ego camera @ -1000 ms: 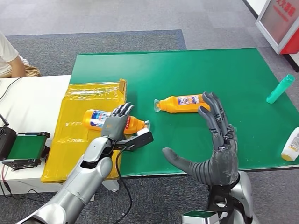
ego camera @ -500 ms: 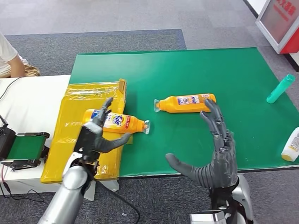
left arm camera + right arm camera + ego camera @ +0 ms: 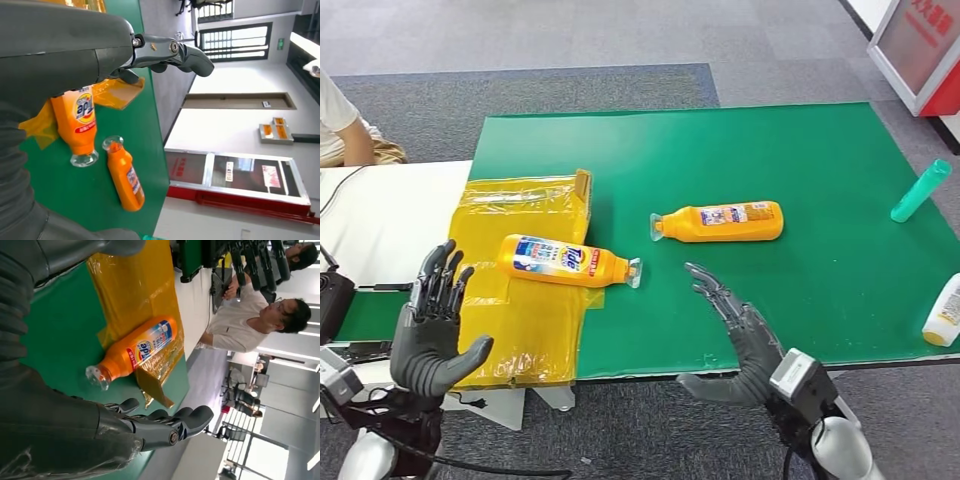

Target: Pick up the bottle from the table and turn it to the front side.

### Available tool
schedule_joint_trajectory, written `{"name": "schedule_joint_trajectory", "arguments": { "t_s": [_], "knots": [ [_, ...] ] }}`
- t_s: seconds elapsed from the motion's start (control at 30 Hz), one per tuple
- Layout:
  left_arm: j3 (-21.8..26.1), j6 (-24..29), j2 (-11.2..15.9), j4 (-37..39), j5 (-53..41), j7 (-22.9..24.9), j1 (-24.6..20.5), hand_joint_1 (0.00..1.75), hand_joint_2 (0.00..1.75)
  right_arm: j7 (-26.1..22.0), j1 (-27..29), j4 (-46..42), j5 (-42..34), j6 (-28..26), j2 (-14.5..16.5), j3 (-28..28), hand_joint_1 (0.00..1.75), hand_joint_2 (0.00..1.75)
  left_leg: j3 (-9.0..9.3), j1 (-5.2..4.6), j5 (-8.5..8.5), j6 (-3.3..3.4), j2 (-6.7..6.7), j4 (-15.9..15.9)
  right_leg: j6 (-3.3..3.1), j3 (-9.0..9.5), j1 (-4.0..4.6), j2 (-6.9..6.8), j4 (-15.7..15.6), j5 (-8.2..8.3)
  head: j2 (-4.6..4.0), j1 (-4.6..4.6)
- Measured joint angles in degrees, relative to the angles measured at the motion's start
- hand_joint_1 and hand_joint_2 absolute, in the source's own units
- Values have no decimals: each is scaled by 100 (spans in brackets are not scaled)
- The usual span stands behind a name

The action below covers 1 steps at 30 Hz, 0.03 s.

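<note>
Two orange bottles lie on their sides on the green counter [image 3: 788, 150] in front of me, and I order what I see from the largest down. That green surface spreads widest; a white counter [image 3: 388, 215] joins it on my left. A yellow plastic sheet [image 3: 524, 320] overlaps the green surface's left edge. My left hand [image 3: 432, 335] hangs low at the near left, its fingers pointing up, spread and holding nothing, apart from everything. My right hand [image 3: 743, 345] sits at the near edge of the green, its fingers [image 3: 709, 285] stretched flat and apart, gripping nothing. One bottle [image 3: 565, 261] rests partly on the yellow sheet, its front label with the brand name facing up, its clear cap pointing right onto the green. The other bottle [image 3: 720, 222] lies further right and a little further from me, cap pointing left, well apart from both my hands. A teal bottle [image 3: 920, 190] lies near the far right edge, and a white bottle [image 3: 945, 312] sits at the right border.
</note>
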Motion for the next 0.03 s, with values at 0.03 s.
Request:
{"name": "schedule_joint_trajectory", "arguments": {
  "t_s": [0.03],
  "knots": [
    [4, -6, 14, -19, 3, 6, 31, 0, 175, 27, -2, 24, -62, -2, 3, -13, 0, 175, 0, 0, 0, 0, 0, 0, 0, 1, 0, 0, 0, 0, 0, 0]
  ]
}}
